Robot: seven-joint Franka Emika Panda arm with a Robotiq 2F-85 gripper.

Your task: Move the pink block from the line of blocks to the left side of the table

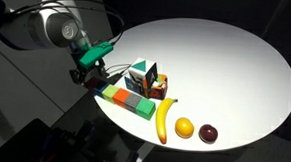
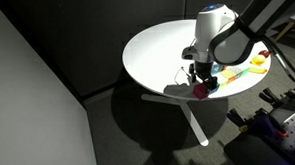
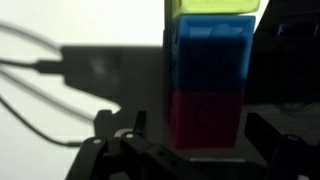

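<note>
Gripper (image 3: 198,138) observed spread open in wrist view, fingers (image 3: 136,128) set either side of pink block (image 3: 206,115), w/ gaps visible on both sides; no contact noted. Pink block found at end of line of blocks (image 1: 128,99), touching blue block (image 3: 210,55), green block (image 3: 215,6) beyond. Line located nr edge of table (image 1: 226,65), beside boxes (image 1: 146,78) & banana (image 1: 163,120).

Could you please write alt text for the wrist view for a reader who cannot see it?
A pink block sits between the dark, open jaws at the bottom of the frame, first in a line with a blue block and a yellow-green block beyond it. They rest on a white table.
</note>
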